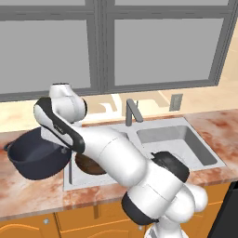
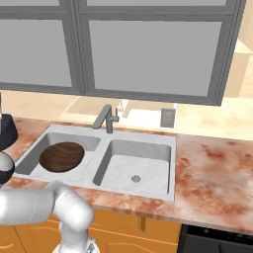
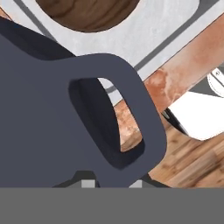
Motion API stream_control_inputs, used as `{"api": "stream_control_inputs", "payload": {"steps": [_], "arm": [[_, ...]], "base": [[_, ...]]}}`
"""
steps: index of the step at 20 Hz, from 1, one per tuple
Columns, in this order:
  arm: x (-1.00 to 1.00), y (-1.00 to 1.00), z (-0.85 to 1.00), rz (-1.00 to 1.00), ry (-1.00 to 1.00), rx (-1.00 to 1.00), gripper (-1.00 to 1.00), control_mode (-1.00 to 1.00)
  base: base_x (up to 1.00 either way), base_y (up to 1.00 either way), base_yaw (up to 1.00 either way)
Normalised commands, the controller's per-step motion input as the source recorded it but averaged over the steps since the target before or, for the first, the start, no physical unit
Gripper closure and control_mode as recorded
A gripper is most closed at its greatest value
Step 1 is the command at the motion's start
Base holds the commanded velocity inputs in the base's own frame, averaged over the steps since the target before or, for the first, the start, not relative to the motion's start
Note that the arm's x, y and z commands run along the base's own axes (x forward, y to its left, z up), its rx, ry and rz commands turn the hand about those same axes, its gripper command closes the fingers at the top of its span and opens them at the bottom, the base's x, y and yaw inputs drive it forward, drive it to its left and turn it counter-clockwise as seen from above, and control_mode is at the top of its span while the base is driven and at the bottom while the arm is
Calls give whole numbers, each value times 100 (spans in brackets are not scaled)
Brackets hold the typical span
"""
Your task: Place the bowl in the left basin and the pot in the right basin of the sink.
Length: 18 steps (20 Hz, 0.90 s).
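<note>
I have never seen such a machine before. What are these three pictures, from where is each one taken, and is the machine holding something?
This is a white robot arm in a computer-drawn kitchen. Two pictures come from cameras behind the arm, one on its left and one on its right, looking down at a double sink set in a reddish marbled counter, with a grey faucet behind it. The third comes from a camera on the arm's hand, looking along its claw.

A brown wooden bowl already lies in the left basin. The right basin has a round drain hole.

The claw is shut on the loop handle of a dark pot, seen at the left end of the sink; whether it is lifted off the counter I cannot tell.
</note>
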Motion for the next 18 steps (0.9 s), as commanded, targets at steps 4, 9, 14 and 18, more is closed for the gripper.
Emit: {"api": "stream_control_inputs", "payload": {"steps": [4, 9, 14, 18], "arm": [[-20, -37, 22, -3, 0, 7, 100, -100], [-26, -38, 21, -5, -1, 6, 100, -100], [-24, -37, 19, -7, 0, 3, 100, -100], [-21, -36, 14, -8, 0, 0, 100, -100]], "base": [[0, 0, 0], [0, 0, 0], [0, 0, 0], [0, 0, 0]]}}
